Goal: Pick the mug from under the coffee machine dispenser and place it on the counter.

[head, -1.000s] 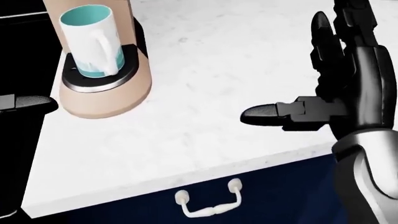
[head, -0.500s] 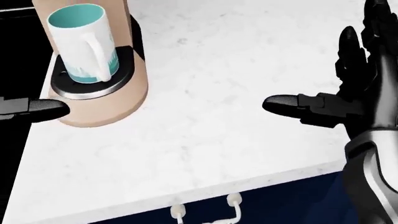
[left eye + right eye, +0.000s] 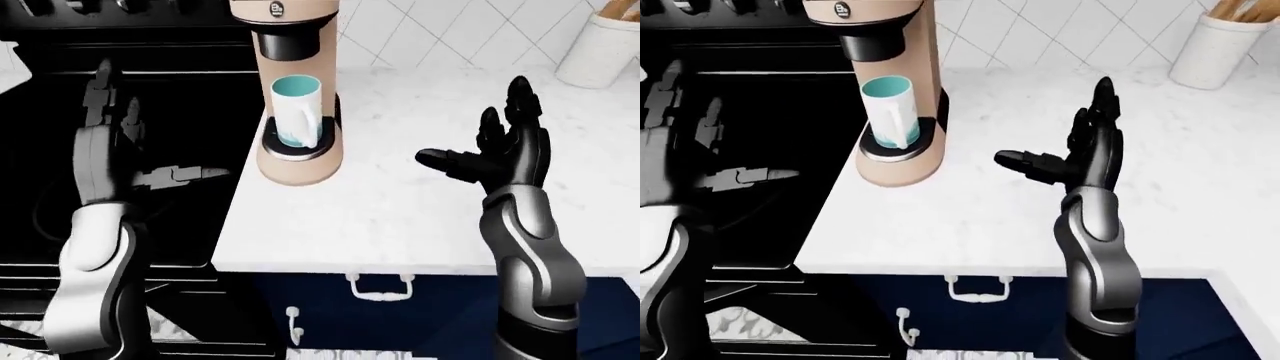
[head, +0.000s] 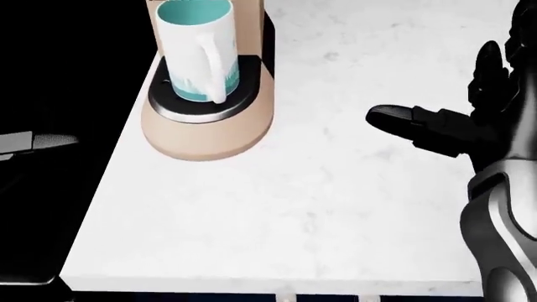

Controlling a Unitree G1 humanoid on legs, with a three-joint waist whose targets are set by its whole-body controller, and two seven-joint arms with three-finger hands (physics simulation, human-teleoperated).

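I'm on the approach: the mug (image 3: pixel 296 111) sits under the coffee machine (image 3: pixel 296 90) dispenser at far left, my right hand (image 3: pixel 505 154) spread open and empty, needing to reach left.

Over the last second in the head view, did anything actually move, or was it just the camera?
Mostly the camera: the whole head view shifted, carrying the coffee machine and mug rightward and the drawer handle out of frame. The mug still sits on the drip tray, untouched. The right hand stays open over the counter, the left hand open too; nothing grasped.
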